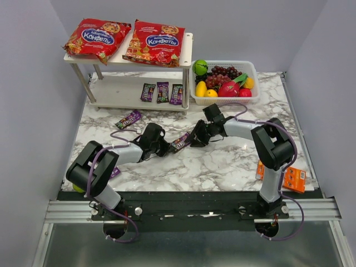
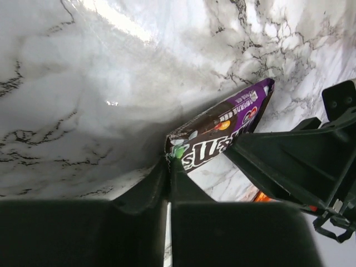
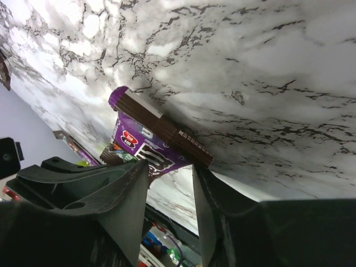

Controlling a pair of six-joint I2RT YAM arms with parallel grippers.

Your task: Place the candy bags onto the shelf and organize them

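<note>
The left pincer [image 2: 168, 164] is clamped shut on the packet [image 2: 222, 136] end nearest it. The right pincer [image 3: 169, 167] stands parted around the other end, apparently a handover.

Left arm [image 1: 108, 164], right arm [image 1: 267, 146]: matching pair. Pale grey tubular links between bulky matte-black joint housings. One purple cable [image 1: 92, 167] runs loose along the outside of each arm. Left hand [image 1: 168, 147], right hand [image 1: 193, 140]: black throughout, each with two angular, tapering plastic fingers [image 2: 142, 192].
</note>
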